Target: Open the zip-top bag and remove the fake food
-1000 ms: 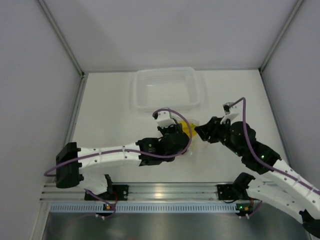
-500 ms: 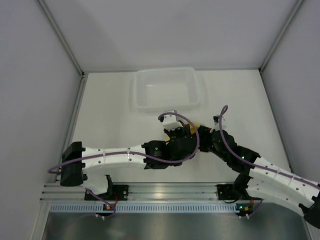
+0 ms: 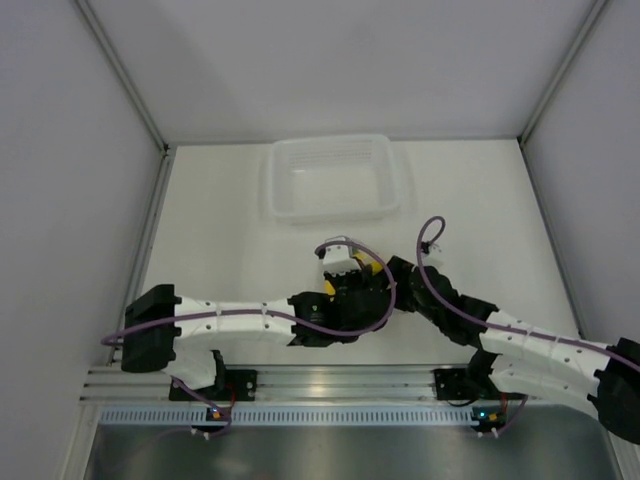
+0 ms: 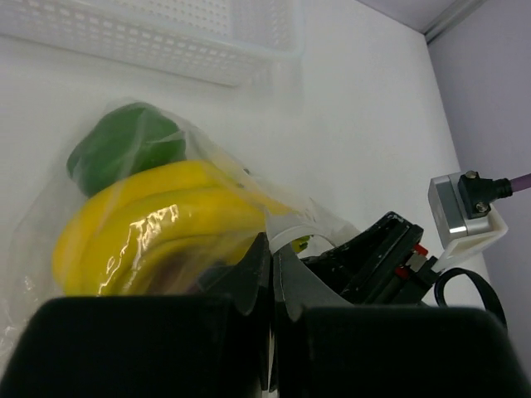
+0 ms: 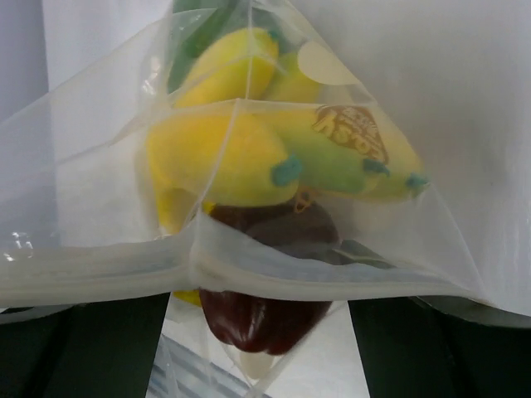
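Our arms (image 3: 230, 318) fold inward, meeting over the bench (image 3: 220, 220); the left claw (image 4: 271, 249) pinches the zip-top bag (image 5: 99, 166), the right claw (image 5: 261, 344) gapes wide. Pale walls (image 3: 340, 60) enclose us.

A flat white table (image 3: 220, 230), walled by pale panels (image 3: 80, 150) on three sides, carries a rigid translucent rectangular plastic tray (image 3: 335, 214), which sits flat at the far middle. Nearer the front, a filled clear zip-top plastic bag (image 4: 149, 228) appears to touch the tabletop with its far end. How much of it rests there cannot be told.
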